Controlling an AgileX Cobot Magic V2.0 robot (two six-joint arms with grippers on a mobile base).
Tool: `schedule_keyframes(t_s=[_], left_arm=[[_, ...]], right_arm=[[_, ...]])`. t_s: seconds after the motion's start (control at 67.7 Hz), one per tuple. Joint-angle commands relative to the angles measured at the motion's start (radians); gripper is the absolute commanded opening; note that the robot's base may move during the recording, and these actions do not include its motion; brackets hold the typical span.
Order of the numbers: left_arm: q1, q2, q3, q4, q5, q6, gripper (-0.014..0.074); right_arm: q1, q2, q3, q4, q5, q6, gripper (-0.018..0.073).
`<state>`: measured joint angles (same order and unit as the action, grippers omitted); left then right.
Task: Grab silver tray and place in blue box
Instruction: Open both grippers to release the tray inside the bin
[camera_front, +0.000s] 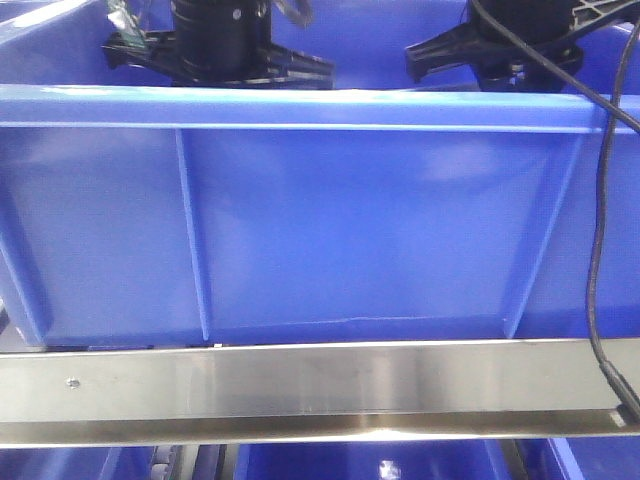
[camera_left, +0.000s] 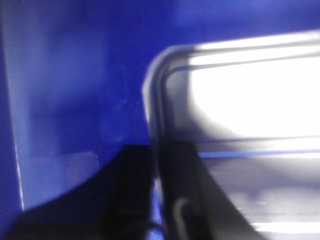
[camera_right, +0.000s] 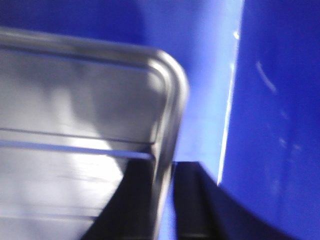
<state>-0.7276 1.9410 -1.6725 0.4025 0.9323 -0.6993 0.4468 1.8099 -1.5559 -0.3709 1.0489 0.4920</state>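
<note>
1. Down inside the blue box (camera_front: 340, 230), both arms are reaching over the near rim, and the silver tray (camera_right: 75, 125) is hanging between them, with blue wall just beside its rounded corners.
2. Left gripper (camera_left: 157, 200): its fingers are sitting either side of the tray's lip, apparently pinching it. Right gripper (camera_right: 167, 200) is doing the same at the opposite end.
3. Both wrist views are blurring, so I cannot tell whether the tray is touching the floor of the box yet.
4. Letting go too high risks the tray clattering down or tilting.
5. One side releasing first risks it swinging into the wall.
6. The grip on that thin, shiny lip looks likely to slip.
</note>
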Motion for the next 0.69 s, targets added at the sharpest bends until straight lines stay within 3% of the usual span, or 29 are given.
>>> schedule_keyframes(t_s=[0.0,0.133,0.296,0.429,0.547,0.68], left_arm=[[0.005,-0.053,-0.028,-0.014,-0.054,0.014,0.0338],[0.005,-0.053,-0.039,-0.02,-0.041,0.024,0.0476],[0.005,-0.053,-0.088,-0.024,0.013,0.038,0.0484],[0.001,-0.067,-0.151,-0.035,0.094,0.099,0.0483],[0.001,-0.129,-0.158,-0.068,0.123,0.156,0.0434],[0.001,-0.209,-0.158,-0.069,0.161,0.209,0.0334]], right_arm=[[0.004,-0.054,-0.036,-0.03,-0.035,-0.015,0.0448],[0.004,-0.055,-0.036,-0.03,-0.032,-0.014,0.0562],[0.004,-0.072,-0.036,-0.03,-0.021,-0.014,0.0559],[0.006,-0.118,-0.036,-0.03,-0.019,-0.014,0.0554],[0.011,-0.19,-0.036,-0.03,-0.017,-0.028,0.045],[0.022,-0.27,-0.034,-0.03,-0.016,-0.042,0.0254]])
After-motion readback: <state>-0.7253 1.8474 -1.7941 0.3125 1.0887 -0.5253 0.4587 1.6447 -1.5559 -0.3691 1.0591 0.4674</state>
